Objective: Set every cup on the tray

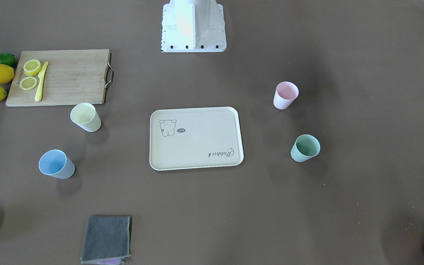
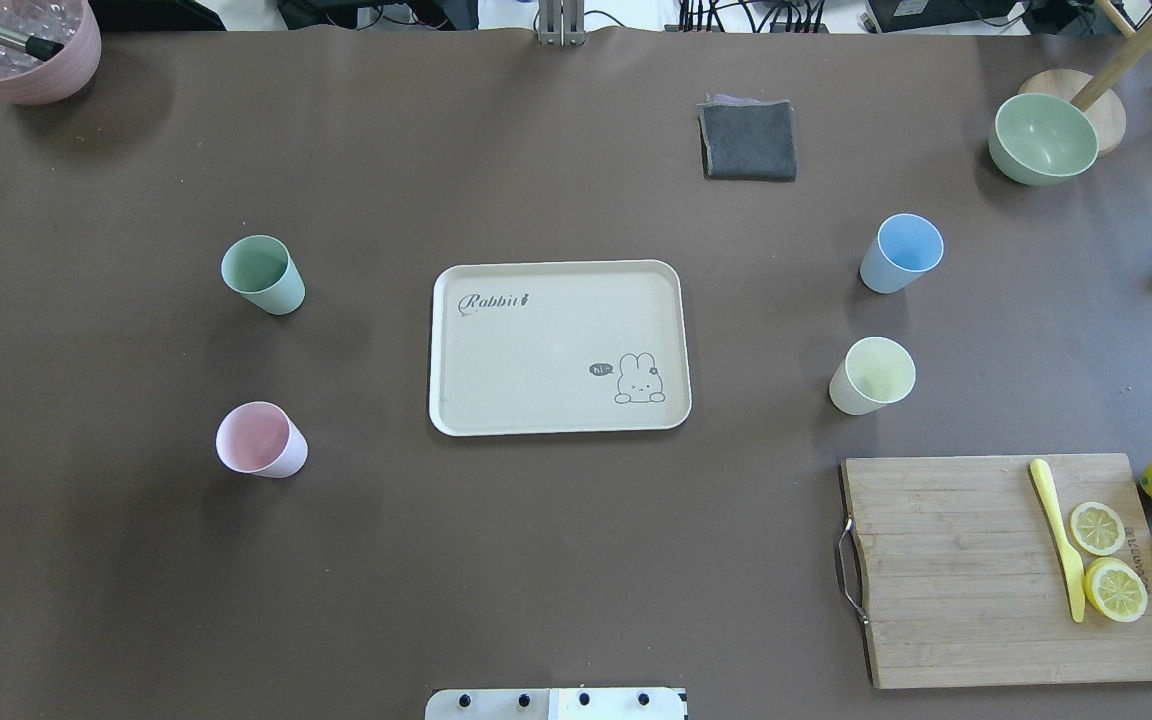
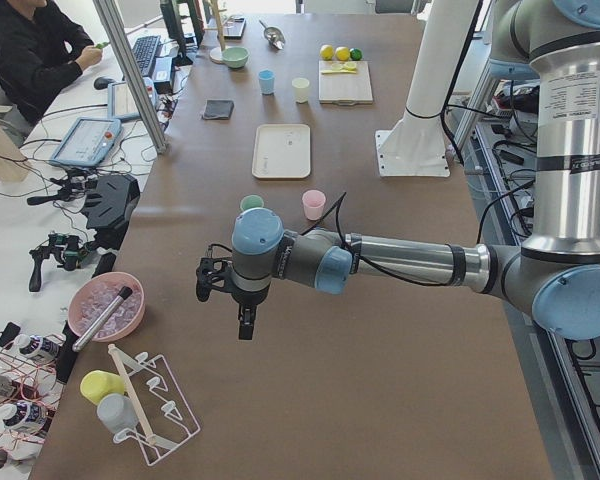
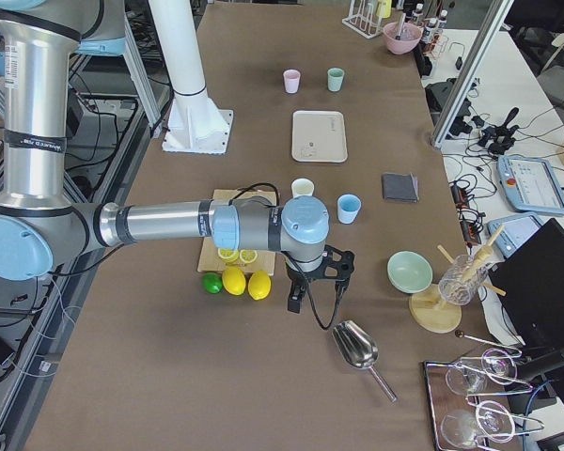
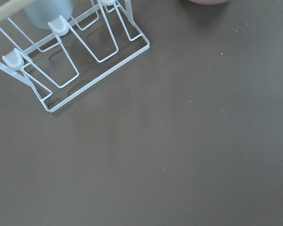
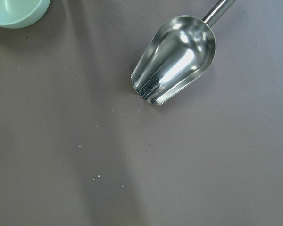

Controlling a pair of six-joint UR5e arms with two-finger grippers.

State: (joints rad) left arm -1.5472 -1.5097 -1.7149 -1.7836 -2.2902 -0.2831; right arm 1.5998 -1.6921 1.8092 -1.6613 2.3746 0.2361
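1. Tray (image 2: 536, 350) flat at mid counter (image 2: 576, 560).
2. Mint cup (image 2: 261, 274) & pink cup (image 2: 259, 440): upright on counter, robot's-left of tray, well apart from it.
3. Blue cup (image 2: 902, 252) & yellow cup (image 2: 872, 375): upright, robot's-right of tray.
4. Left fingers (image 3: 246, 325), right fingers (image 4: 294, 303): above counter, far from tray; spread or pressed together, can't tell.

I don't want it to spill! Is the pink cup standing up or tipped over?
Standing up. The pink cup rests on its base with its open mouth facing up, and nothing shows inside it.
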